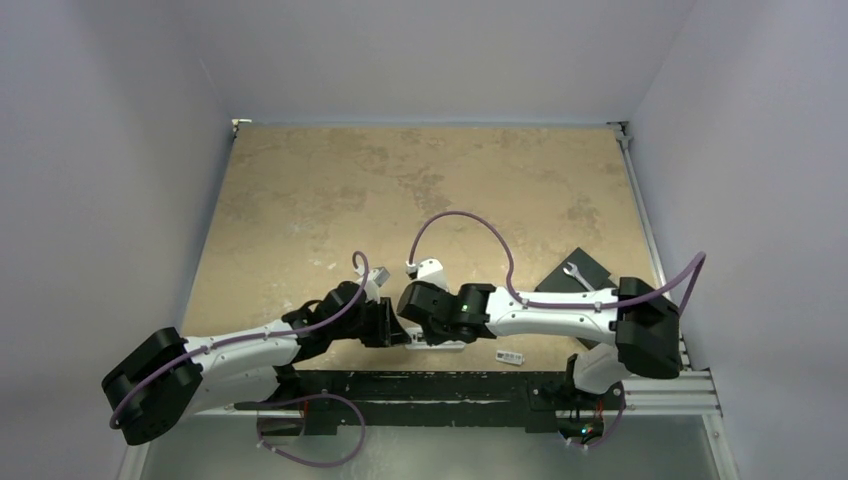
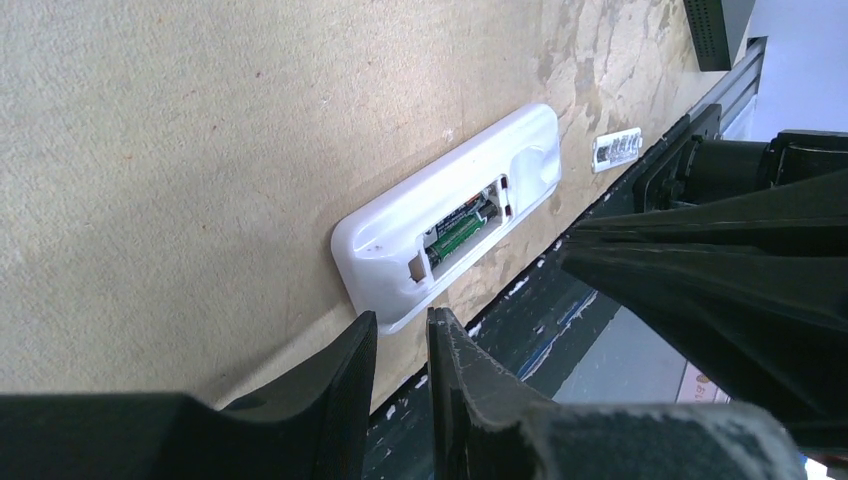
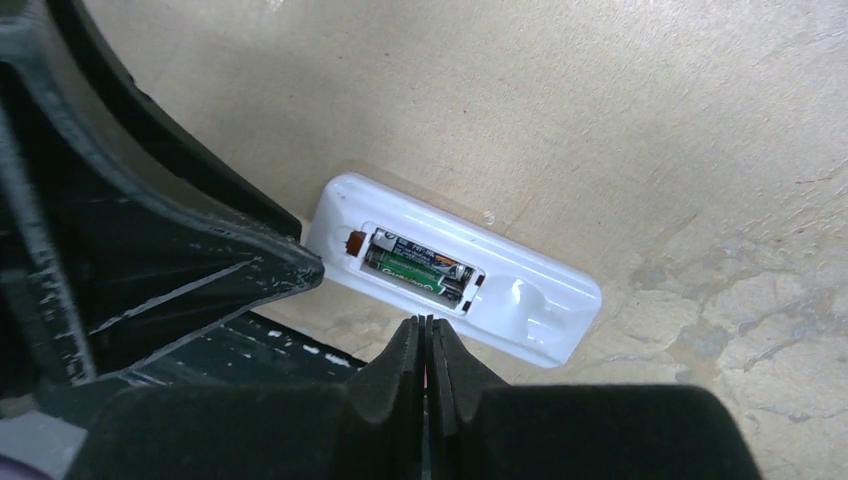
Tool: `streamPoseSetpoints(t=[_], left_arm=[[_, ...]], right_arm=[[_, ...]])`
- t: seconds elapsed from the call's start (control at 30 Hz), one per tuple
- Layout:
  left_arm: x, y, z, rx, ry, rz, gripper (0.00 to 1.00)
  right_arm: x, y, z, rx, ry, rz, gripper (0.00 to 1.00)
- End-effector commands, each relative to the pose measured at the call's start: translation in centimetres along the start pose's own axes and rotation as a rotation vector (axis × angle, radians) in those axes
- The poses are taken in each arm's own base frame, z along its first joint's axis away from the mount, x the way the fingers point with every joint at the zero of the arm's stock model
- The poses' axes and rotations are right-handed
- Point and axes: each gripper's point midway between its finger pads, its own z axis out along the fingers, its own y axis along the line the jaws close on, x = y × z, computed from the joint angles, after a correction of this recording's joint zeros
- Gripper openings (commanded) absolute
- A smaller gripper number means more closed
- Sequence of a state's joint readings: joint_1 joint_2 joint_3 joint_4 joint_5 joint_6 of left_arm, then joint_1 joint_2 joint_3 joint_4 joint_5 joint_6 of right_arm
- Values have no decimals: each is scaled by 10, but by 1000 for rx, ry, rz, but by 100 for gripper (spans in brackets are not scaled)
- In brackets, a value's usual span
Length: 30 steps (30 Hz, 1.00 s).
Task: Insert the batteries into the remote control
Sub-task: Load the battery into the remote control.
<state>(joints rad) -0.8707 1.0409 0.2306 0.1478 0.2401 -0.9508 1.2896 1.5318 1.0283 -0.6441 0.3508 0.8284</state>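
While remote control lies back-up | batteries inside | right tool just beside

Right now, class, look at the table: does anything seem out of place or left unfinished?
Yes. The remote control lies face down with its back compartment open, the batteries exposed. A small white cover piece lies apart on the table, near the front edge, not fitted.
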Motion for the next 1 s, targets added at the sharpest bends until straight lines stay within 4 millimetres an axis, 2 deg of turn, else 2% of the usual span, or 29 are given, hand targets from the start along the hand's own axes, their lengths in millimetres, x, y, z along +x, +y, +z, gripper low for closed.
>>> streamPoseSetpoints(t=[0.0, 0.37, 0.57, 0.7, 0.83, 0.97], left_arm=[[-6, -9, -2, 26, -13, 5, 26], [-23, -24, -7, 12, -36, 36, 50], [-41, -29, -9, -48, -58, 88, 56], [-54, -30, -6, -103, -69, 126, 53], [-67, -38, 0, -117, -77, 158, 42], [-72, -36, 10, -147, -66, 180, 29]], right_arm=[[-12, -2, -16, -6, -54, 43, 11], [6, -23, -24, -34, -73, 105, 17], [24, -32, -22, -49, -38, 114, 9], [37, -34, -17, -72, -14, 130, 0], [49, -32, -12, -106, 9, 151, 0], [57, -32, -6, -119, 22, 168, 0]])
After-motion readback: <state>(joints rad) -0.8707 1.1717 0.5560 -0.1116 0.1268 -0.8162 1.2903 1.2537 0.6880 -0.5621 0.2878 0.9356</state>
